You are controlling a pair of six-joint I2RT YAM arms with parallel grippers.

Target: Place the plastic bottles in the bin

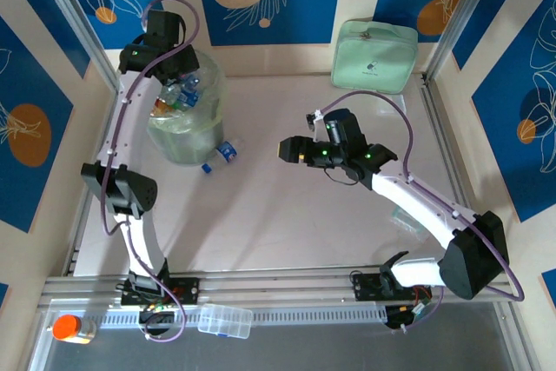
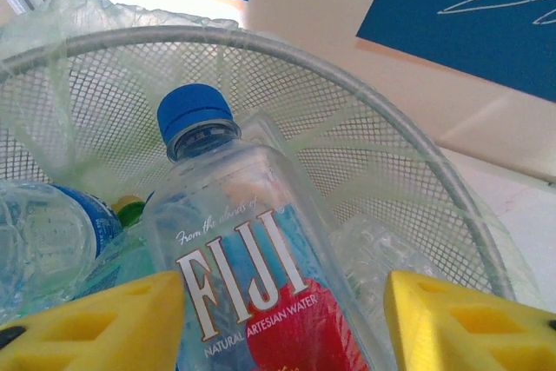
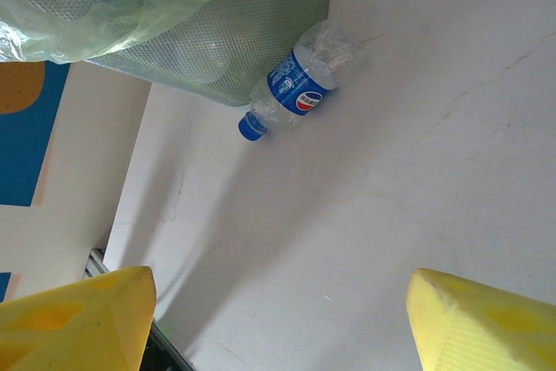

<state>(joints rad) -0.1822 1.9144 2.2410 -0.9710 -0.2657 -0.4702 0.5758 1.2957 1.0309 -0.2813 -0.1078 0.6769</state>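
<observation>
Plastic bottles (image 1: 178,97) are mostly gathered in the bin (image 1: 187,143), far left. A Fiji bottle (image 2: 252,284) is seen between the left fingers (image 2: 104,323) there; a grasp cannot be told. One Pepsi bottle (image 3: 300,89) remains on the worktop (image 3: 391,197) beside the bin; the right fingers (image 3: 486,323) are released, empty.

bin (image 1: 195,141): upright, mesh, bag-lined | Fiji bottle (image 2: 243,241): clear, blue cap up, in bin | Pepsi bottle (image 3: 300,93): crushed, lying just beside bin

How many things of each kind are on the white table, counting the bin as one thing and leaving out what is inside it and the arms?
bin: 1
plastic bottle lying beside the bin: 1
mint-green pouch: 1
clear plastic item: 2
Total: 5
</observation>
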